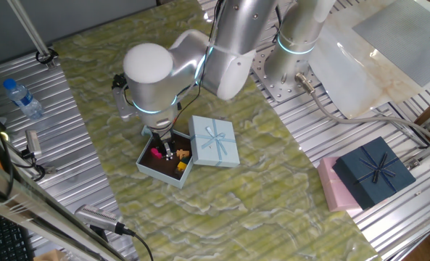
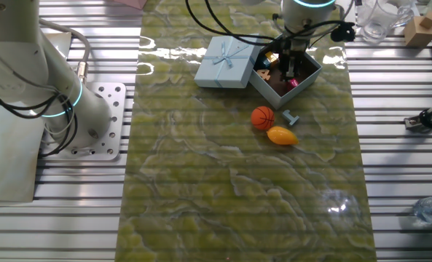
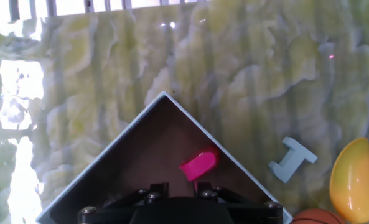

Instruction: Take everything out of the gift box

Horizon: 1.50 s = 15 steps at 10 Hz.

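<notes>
Pale-blue lid (image 2: 223,62) w/ ribbon bow lies flat on the desk (image 2: 237,189), touching the left side of the gift box (image 2: 307,78) in the other fixed view, prob. set there so the opening is free. Box itself is open, dark brown inside, near the far end of the green marbled mat. Hand (image 2: 287,71) is down inside the box, arm coming from above, fingers pointed at the floor of it. Magenta piece (image 3: 198,165) lies on the box floor just ahead of the fingertips in hand view; whether the fingers are wide, narrow or already on it I cannot tell, since the tips are hidden by the hand body. Small yellow and orange bits (image 1: 181,166) are also in the box, beside the hand.

Nearer on the mat, out of the box: orange basketball (image 2: 262,117), yellow-orange mango (image 2: 281,135) touching or almost touching it, and a small pale-blue I-shaped piece (image 2: 291,117) just beside. They sit clustered a short way from the box, likely a drop spot kept close to save travel.

Judgement: partway done; magenta piece looks like the current target, bits remain after.
</notes>
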### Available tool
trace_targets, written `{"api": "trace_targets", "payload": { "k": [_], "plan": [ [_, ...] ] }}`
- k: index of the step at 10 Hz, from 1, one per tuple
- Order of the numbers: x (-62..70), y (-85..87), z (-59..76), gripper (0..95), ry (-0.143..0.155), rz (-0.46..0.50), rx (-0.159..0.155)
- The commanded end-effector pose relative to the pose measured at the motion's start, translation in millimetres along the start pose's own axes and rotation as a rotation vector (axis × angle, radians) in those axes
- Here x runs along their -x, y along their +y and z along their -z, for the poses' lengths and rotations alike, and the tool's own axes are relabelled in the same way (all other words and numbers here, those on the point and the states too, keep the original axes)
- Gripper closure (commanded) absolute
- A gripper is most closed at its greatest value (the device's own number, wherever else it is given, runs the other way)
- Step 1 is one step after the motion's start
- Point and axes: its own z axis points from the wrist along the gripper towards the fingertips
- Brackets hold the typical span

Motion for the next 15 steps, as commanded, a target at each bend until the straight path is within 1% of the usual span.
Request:
{"api": "trace_targets", "payload": {
  "k": [1, 3, 5, 6, 7, 8, 10, 11, 12, 13, 14, 15],
  "plan": [
    [-3.0, 8.3, -2.2, 76.0, 0.0, -0.009, 0.007],
    [-6.7, 11.0, -6.6, 76.0, 0.002, -0.01, 0.008],
    [-7.7, 9.1, -17.4, 76.0, 0.003, -0.016, 0.01],
    [-7.4, 9.7, -20.2, 76.0, 0.005, -0.021, 0.009],
    [-7.4, 10.0, -20.5, 76.0, 0.012, -0.025, 0.008],
    [-7.5, 10.3, -20.5, 76.0, 0.024, -0.03, 0.016],
    [-7.0, 11.5, -19.6, 76.0, 0.024, -0.027, 0.004],
    [-6.4, 12.7, -18.4, 76.0, 0.033, -0.031, -0.003],
    [-6.8, 11.5, -16.8, 57.0, 0.051, -0.034, -0.01],
    [-8.1, 9.4, -14.7, 57.0, 0.073, -0.034, -0.007],
    [-8.9, 9.0, -14.1, 57.0, 0.097, -0.043, 0.003],
    [-8.8, 9.1, -14.1, 57.0, 0.114, -0.047, 0.002]
  ]
}}
